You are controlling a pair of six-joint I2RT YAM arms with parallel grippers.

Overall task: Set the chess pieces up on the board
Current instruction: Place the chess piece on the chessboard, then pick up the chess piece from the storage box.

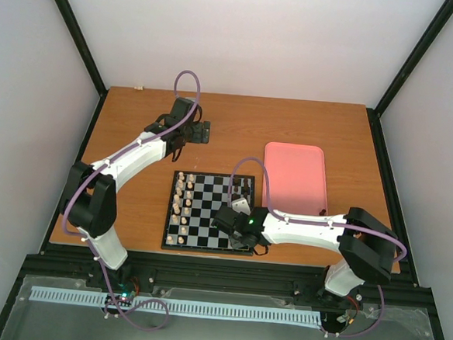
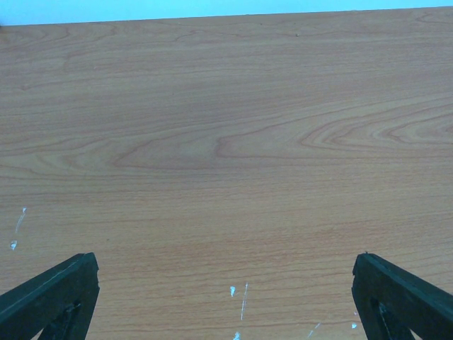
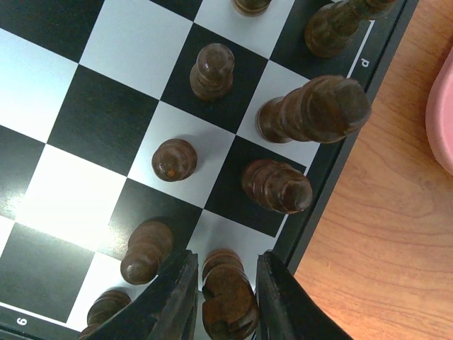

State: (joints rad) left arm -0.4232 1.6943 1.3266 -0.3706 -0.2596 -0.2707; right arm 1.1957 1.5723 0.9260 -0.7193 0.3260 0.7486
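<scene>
1. You have the board [image 1: 211, 212] on the bench [image 1: 137, 117], near its front edge.
2. The tray [image 1: 294, 177] lies just beside it, right and farther back.
3. Chess pieces [image 3: 276, 185] line the board's right side and pale pieces [image 1: 182, 198] its left.
4. One piece [image 3: 228, 301] stands between your right fingers [image 3: 173, 301].
</scene>
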